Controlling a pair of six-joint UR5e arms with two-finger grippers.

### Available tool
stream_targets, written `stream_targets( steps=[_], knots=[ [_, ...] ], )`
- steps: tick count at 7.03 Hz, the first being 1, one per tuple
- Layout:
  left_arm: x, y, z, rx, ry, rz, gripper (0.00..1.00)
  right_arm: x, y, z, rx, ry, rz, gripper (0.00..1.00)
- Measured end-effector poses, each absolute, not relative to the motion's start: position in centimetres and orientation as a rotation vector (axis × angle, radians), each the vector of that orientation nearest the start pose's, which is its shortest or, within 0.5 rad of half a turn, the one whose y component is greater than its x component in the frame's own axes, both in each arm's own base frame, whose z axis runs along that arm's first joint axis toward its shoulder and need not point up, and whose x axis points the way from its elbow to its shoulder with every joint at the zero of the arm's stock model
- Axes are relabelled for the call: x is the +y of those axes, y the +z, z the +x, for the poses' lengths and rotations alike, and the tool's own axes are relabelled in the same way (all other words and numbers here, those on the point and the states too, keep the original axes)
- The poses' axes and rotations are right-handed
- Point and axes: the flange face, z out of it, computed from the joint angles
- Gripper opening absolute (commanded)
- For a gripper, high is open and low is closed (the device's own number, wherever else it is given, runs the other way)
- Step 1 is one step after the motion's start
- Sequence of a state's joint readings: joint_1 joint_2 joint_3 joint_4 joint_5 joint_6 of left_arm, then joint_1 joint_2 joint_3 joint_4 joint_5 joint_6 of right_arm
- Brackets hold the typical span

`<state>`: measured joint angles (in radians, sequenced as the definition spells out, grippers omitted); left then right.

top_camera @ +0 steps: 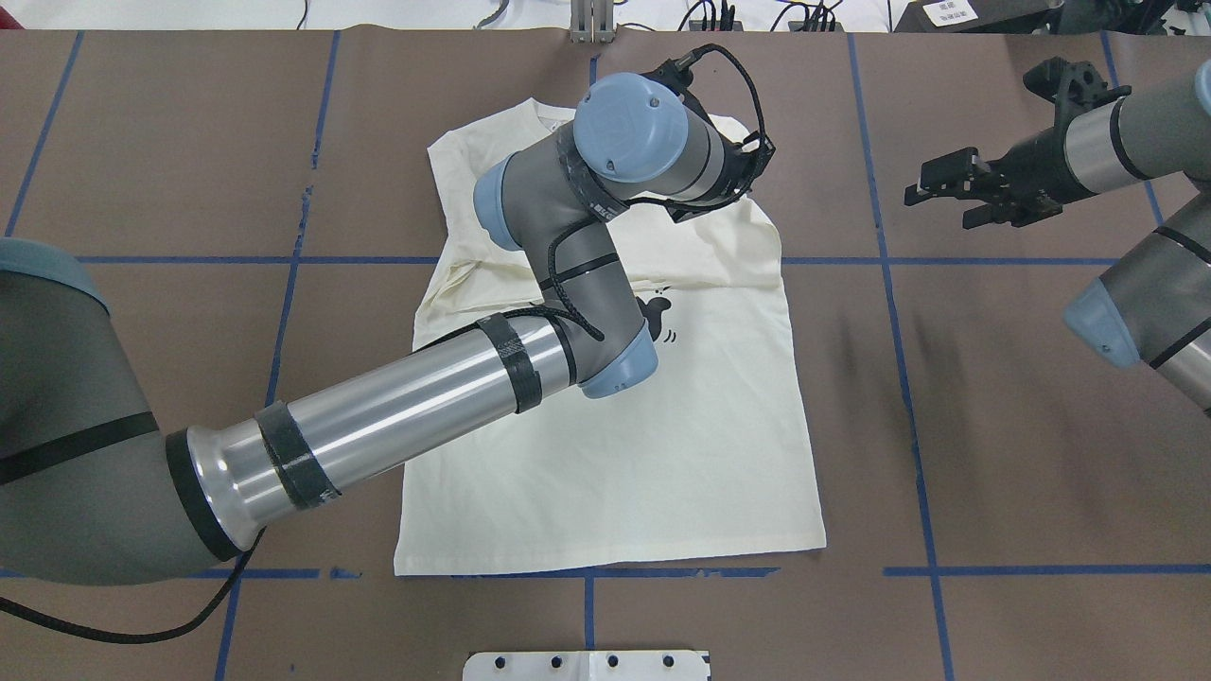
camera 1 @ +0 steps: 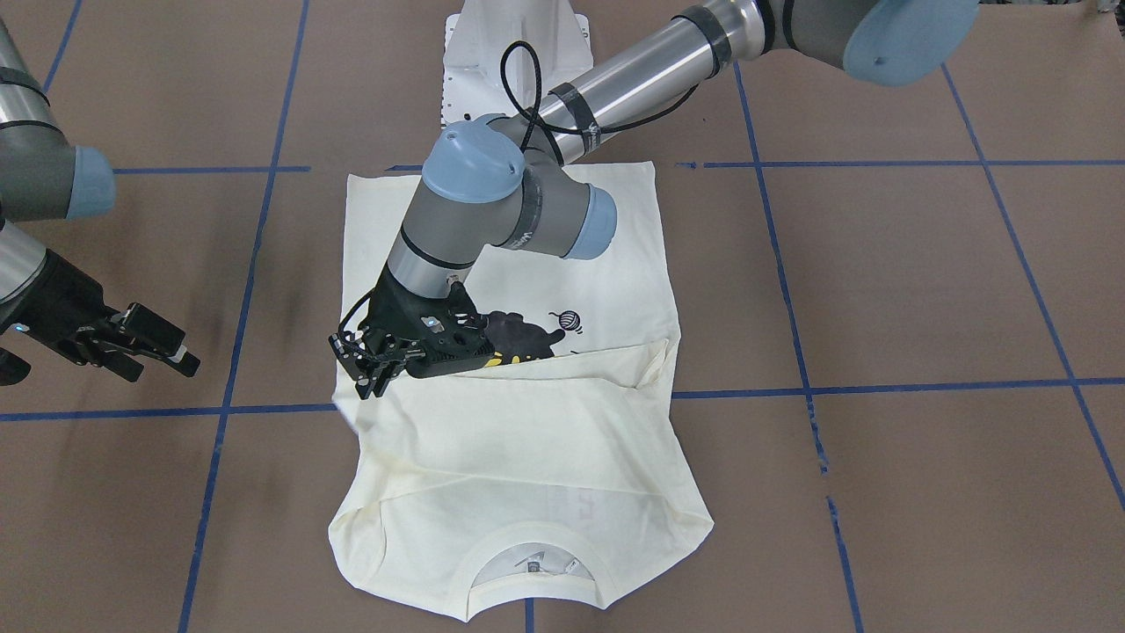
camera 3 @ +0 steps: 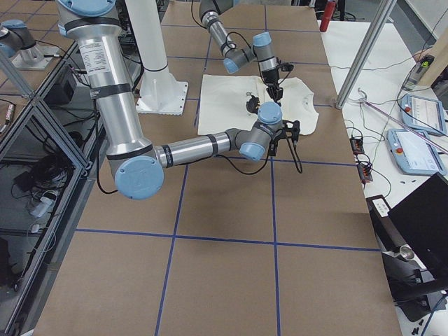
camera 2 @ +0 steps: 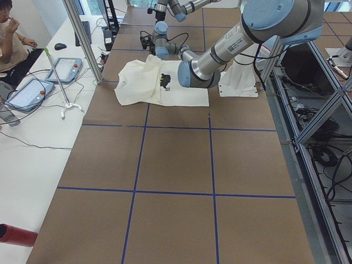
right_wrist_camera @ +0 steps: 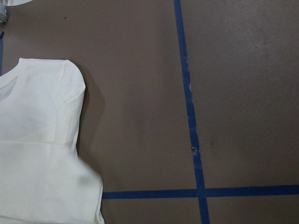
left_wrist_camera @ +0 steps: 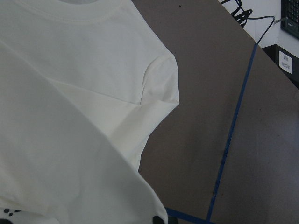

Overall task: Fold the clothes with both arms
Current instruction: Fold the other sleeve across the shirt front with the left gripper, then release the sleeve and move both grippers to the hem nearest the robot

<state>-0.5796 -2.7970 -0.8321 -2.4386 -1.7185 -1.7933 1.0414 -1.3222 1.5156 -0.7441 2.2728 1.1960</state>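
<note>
The cream T-shirt (camera 1: 527, 440) lies flat on the brown table, collar (camera 1: 527, 563) toward the operators' side. Both sleeves are folded in across its chest, and the black cat print (camera 1: 523, 336) is half covered by the folded layer. My left gripper (camera 1: 367, 380) reaches over the shirt to its edge on my right side and looks shut on the end of that folded layer. In the left wrist view the cloth (left_wrist_camera: 70, 154) rises close to the camera. My right gripper (camera 1: 186, 350) hangs open and empty over bare table, well off the shirt (top_camera: 662, 454).
Blue tape lines (top_camera: 908, 397) grid the brown table. The white pedestal base (camera 1: 514, 53) stands just behind the shirt's hem. A side table (camera 2: 33, 115) with tablets, cables and a seated person (camera 2: 11, 33) runs along the far edge.
</note>
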Motion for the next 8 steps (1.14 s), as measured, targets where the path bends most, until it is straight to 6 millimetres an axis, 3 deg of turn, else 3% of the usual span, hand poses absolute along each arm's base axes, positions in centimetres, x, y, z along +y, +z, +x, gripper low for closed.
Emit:
stream_targets(
  steps=[1,2,3,4,6,7,8],
  knots=[
    [-56.4,4.7,64.7,1.414,-0.582,0.117,0.77,-55.6,45.2,-25.7,-1.153,0.227,0.148,1.00],
    [-54.3,5.6,61.4,1.447,-0.558,0.086,0.76,-55.1,44.1,-27.8,-1.154,0.248,0.150,1.00],
    [-51.7,6.8,56.4,1.448,-0.524,0.060,0.75,-53.9,42.3,-30.9,-1.163,0.303,0.145,1.00],
    [-49.5,8.4,50.7,1.413,-0.499,0.070,0.74,-50.9,39.7,-34.6,-1.189,0.366,0.126,1.00],
    [-46.9,12.8,40.9,1.331,-0.412,0.129,0.75,-41.9,35.8,-41.0,-1.215,0.471,0.046,0.98],
    [-46.1,15.3,38.7,1.298,-0.375,0.149,0.75,-36.2,34.6,-43.5,-1.191,0.517,0.029,0.98],
    [-45.8,17.4,38.0,1.269,-0.349,0.161,0.76,-30.6,32.9,-45.6,-1.142,0.571,0.036,0.98]
  ],
)
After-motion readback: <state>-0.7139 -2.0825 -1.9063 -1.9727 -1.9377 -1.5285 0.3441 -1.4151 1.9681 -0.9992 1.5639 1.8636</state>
